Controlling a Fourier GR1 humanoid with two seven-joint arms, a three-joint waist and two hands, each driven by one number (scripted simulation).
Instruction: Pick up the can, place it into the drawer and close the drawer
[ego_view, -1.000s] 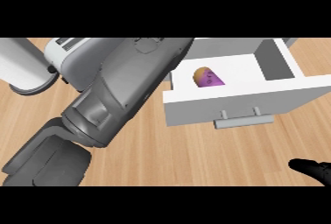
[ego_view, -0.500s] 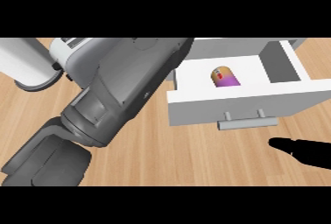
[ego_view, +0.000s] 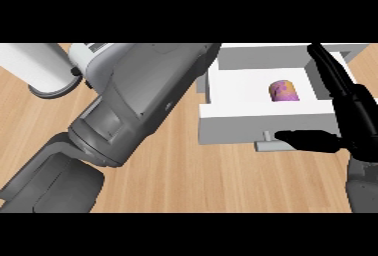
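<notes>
We see the left forearm (ego_view: 140, 105) slanting across the bench (ego_view: 221, 180); its hand is hidden. The can (ego_view: 283, 91) lies inside the open drawer (ego_view: 258, 127), walls on all sides. Our right hand (ego_view: 351, 120) is spread, fingers straight over the drawer's right wall, thumb by the handle (ego_view: 269, 145).

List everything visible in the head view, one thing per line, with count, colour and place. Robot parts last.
can: one, purple and orange, lying inside the open drawer.
drawer: one, white with a grey handle, pulled open at upper right.
paper towel roll: one, white, on a grey base at upper left.
counter: one, light wood, under everything.
left arm: one, grey, crossing the middle diagonally; its hand does not show.
right hand: one, black, open, in front of the drawer by the handle.
</notes>
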